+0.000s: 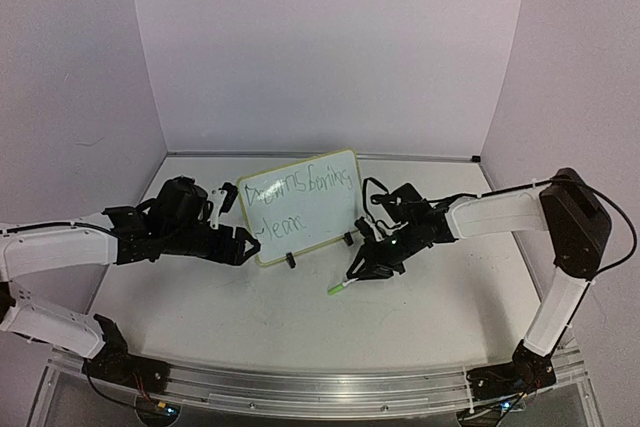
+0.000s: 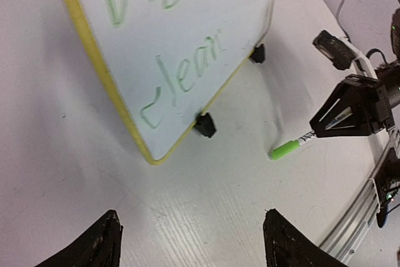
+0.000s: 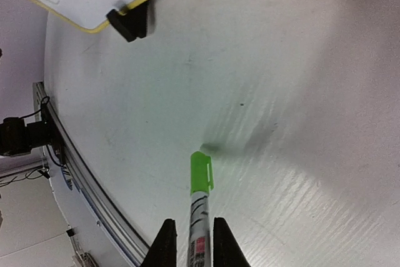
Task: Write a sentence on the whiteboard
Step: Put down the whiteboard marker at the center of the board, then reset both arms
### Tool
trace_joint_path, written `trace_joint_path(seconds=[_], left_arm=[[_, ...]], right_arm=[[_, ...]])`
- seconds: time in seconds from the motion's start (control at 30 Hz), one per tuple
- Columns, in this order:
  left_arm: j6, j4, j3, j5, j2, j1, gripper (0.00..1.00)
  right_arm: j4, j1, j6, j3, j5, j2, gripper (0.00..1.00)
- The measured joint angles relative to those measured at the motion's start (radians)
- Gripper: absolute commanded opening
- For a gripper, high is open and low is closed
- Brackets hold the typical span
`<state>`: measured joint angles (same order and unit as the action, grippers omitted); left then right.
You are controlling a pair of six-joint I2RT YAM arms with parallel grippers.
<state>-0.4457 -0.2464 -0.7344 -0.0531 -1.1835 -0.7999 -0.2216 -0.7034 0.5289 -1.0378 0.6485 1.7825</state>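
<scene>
Whiteboard (image 1: pixel 300 209) stands on its two black feet (image 2: pixel 204 124) mid-table (image 1: pixel 200 317), at 12 o'clock from the arm bases. The sentence (image 1: pixel 298 192) is on it in green, two lines. The top line is a hard-to-read scrawl and the lower looks like "clear".

Left gripper (image 2: pixel 192 229) is at the board's 8 o'clock, apart from the frame, fingers spread wide with nothing between them.

Right gripper (image 3: pixel 189 224) is at the board's 4 o'clock. The marker (image 3: pixel 201 176) sits between its fingers, green cap pointing to 7 o'clock and down at the table. Can't tell if it's clamped or slack.
</scene>
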Motion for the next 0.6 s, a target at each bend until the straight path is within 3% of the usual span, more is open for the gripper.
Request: trace_joint_path(seconds=[0.07, 0.27, 0.47, 0.6], left_arm=[[-0.006, -0.008, 0.017, 0.012, 0.000, 0.040, 0.78], [-0.028, -0.016, 0.045, 0.029, 0.002, 0.164, 0.80], [-0.028, -0.015, 0.085, 0.029, 0.005, 0.332, 0.81], [-0.017, 0.013, 0.088, -0.005, -0.034, 0.484, 0.84]], right_arm=[[-0.003, 0.017, 0.001, 0.000, -0.023, 0.018, 0.52], [0.001, 0.093, -0.005, 0.000, -0.108, 0.021, 0.80], [-0.004, 0.184, -0.035, 0.008, -0.174, 0.011, 0.97], [-0.008, 0.265, -0.071, 0.010, -0.212, -0.002, 0.98]])
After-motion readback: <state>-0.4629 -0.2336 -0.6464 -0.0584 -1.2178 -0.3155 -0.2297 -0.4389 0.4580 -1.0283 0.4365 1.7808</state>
